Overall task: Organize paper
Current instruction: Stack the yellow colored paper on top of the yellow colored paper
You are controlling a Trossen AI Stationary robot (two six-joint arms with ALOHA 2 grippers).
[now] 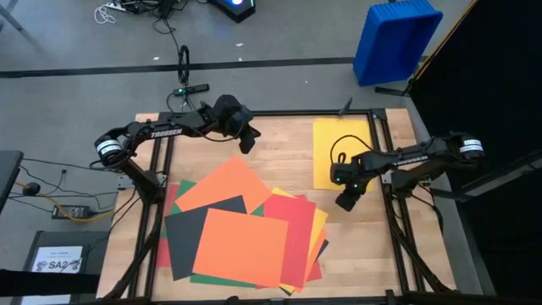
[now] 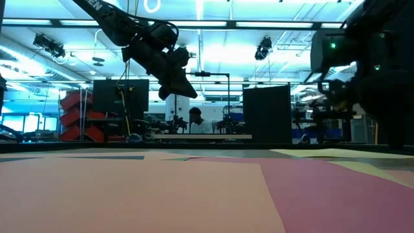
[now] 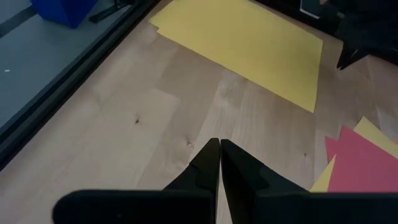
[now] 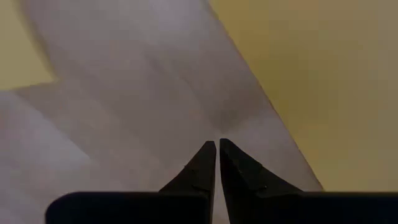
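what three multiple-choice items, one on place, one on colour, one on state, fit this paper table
1. Where does the lone yellow sheet lie?
A. far right part of the table, apart from the pile
B. under the pile
C. on the floor

2. What colour is the sheet on top of the pile?
A. green
B. orange
C. black

3. How is the left gripper?
A. open and empty
B. shut on a sheet
C. shut and empty

Answers: 1 A, the high view shows bare wood between it and the pile. 2 B, the orange sheet covers the others. 3 C, the left wrist view shows its fingers together above bare wood.
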